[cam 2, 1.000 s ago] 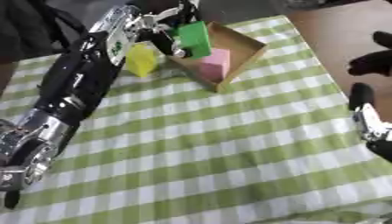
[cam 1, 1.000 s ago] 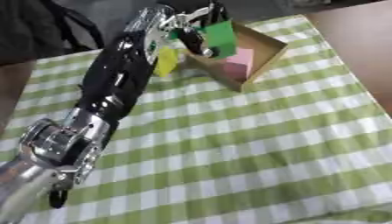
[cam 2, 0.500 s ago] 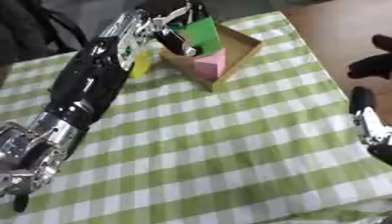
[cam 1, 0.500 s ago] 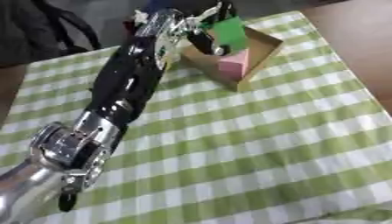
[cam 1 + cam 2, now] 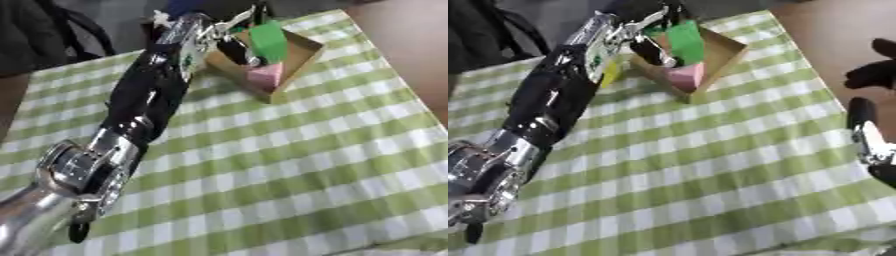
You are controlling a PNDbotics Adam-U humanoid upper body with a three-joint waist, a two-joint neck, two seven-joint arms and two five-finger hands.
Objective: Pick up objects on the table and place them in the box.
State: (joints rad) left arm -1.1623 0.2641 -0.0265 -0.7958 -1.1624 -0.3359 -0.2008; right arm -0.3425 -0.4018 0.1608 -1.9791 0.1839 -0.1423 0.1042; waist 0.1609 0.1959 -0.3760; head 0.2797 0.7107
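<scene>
Only the right eye view catches the right hand [image 5: 870,145] at the table's right edge, its fingers impossible to make out, and a yellow block [image 5: 611,73] beside the left arm. The left hand [image 5: 229,39] is clamped around a green block [image 5: 269,41] over the cardboard box [image 5: 300,59], where a pink block [image 5: 265,76] already lies.

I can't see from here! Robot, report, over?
Left hand shut on green block over box. Pink block inside. Right hand idle. Yellow block outside.

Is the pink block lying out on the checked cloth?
No, the pink block sits inside the brown cardboard box, beneath the green block.
</scene>
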